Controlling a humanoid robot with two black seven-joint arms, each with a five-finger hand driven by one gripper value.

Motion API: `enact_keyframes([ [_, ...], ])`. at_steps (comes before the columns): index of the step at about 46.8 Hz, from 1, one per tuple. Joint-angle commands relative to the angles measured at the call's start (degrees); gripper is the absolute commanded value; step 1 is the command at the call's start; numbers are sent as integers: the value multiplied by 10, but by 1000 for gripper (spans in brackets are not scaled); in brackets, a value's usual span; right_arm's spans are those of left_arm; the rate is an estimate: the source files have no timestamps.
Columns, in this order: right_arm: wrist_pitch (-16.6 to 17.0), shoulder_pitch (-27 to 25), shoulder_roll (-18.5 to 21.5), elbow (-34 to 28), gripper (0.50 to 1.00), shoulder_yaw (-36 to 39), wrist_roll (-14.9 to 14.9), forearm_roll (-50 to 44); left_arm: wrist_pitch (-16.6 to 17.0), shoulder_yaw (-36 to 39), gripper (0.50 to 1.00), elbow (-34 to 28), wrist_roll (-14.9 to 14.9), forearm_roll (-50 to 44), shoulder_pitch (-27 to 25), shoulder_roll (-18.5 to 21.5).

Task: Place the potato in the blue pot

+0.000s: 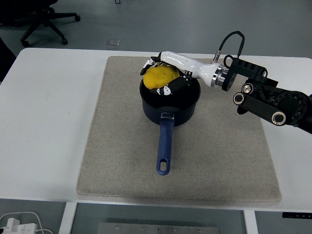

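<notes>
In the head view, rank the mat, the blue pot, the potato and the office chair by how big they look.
1. Grey mat, by far the largest.
2. Blue pot, handle included.
3. Office chair, only partly in frame and farther away, so its rank is unsure.
4. Potato, held in the right hand over the pot.

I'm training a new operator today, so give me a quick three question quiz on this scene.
1. True or false: the potato is held in the right robot hand.
2. Which way does the pot handle point? A) toward the table's near edge B) toward the far edge C) to the left
3. What does the pot stand on?

Key:
1. True; the fingers wrap it over the pot's far left rim.
2. A
3. The mat on the table.
</notes>
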Motion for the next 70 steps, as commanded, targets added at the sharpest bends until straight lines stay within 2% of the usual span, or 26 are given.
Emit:
enact_keyframes([
  [1,0,0,14,-13,500,1,0,18,0,0,996,1,0,0,0,0],
  [7,1,1,31,-27,500,1,0,47,0,0,996,1,0,0,0,0],
  [27,8,-4,45,-65,509,2,1,48,1,0,996,2,0,-1,1,0],
  [37,8,-9,46,-73,611,1,1,50,1,0,996,2,0,0,1,0],
  [44,9,-15,45,-75,648,-2,1,49,1,0,996,3,0,-1,1,0],
  [47,9,-21,44,-76,684,-3,1,49,1,0,996,4,0,-1,1,0],
  [51,9,-29,44,-80,693,-3,1,49,1,0,996,5,0,-1,1,0],
  [62,9,-30,42,-86,793,-1,1,50,1,0,996,5,0,-1,1,0],
  [70,8,-28,38,-85,819,2,1,54,1,0,996,6,0,-1,1,0],
])
